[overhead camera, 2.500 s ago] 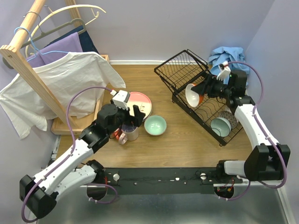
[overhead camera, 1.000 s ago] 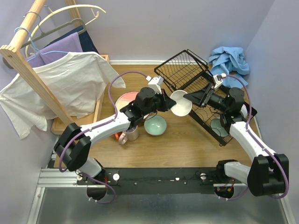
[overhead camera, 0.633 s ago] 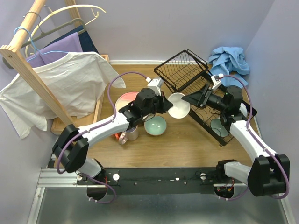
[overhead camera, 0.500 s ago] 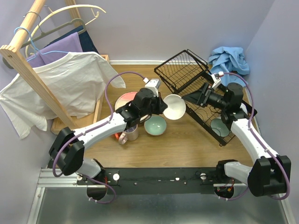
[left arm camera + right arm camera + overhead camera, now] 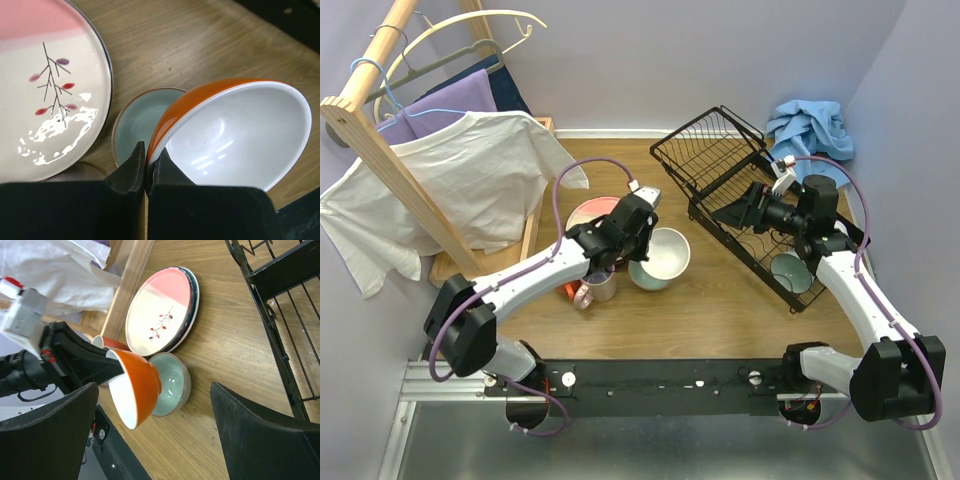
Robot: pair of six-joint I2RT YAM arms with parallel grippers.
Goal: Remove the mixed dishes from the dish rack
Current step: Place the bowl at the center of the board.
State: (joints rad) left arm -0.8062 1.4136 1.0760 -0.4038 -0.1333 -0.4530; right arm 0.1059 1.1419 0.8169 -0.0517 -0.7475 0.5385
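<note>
One orange bowl [image 5: 235, 135] (pinched) beside one green bowl [image 5: 136, 121].

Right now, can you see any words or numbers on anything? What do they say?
There are no words or numbers to read in any view.
The plate has only a drawn twig with little leaves, no writing.
The orange bowl and the green bowl are plain.
The white box on the left arm shows no writing that I can make out.
</note>
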